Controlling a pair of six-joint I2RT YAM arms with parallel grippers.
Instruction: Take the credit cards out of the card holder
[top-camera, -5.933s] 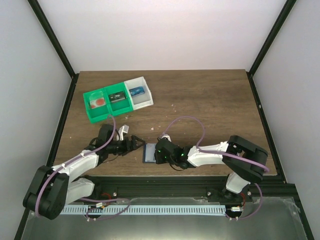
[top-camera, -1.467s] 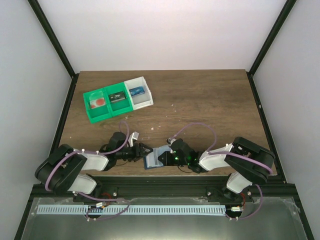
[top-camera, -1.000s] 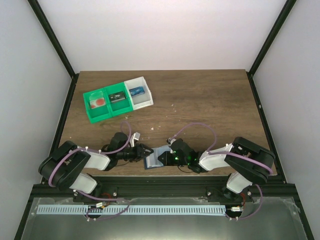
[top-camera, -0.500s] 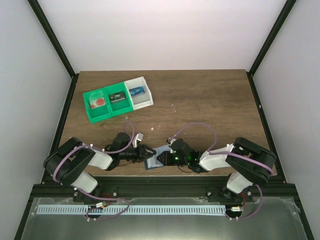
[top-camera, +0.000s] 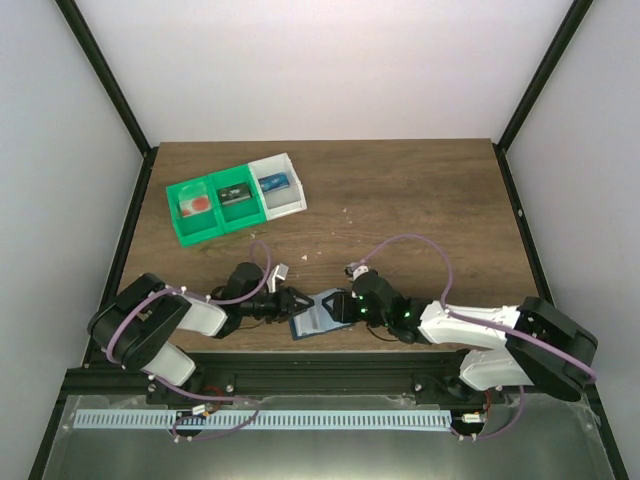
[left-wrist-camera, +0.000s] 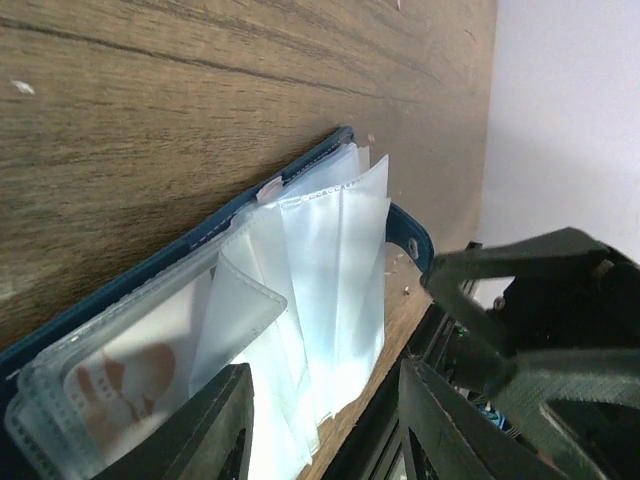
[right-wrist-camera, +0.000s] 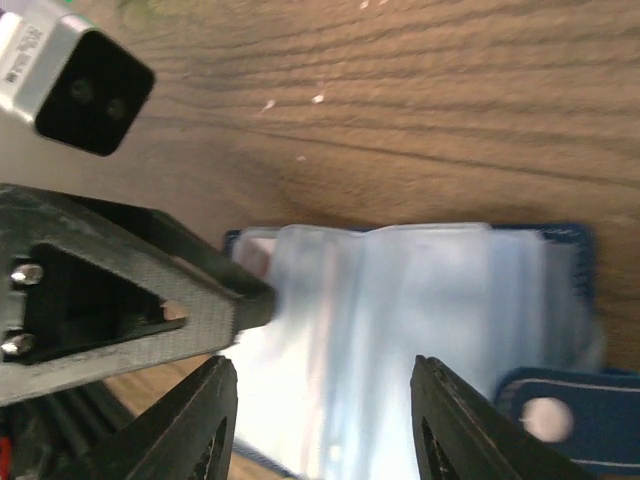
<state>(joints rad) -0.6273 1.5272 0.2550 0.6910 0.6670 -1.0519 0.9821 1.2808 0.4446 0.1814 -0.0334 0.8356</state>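
Note:
The blue card holder lies open near the table's front edge, between my two grippers. Its clear plastic sleeves fan upward. One of the credit cards, pale with a brownish print, shows through a sleeve in the left wrist view. My left gripper stands open at the holder's left side, sleeves between its fingers, and one fingertip touches the sleeves' edge. My right gripper is open over the sleeves from the right, jaws well apart. The holder's snap tab sticks out beside it.
A green-and-white three-compartment tray with small items stands at the back left of the wooden table. The black front rail runs just in front of the holder. Dark frame posts line the sides.
My right gripper has opened from shut and let go of the card holder's sleeves; its arm has stretched out higher and farther right. The left gripper has edged closer to the holder.

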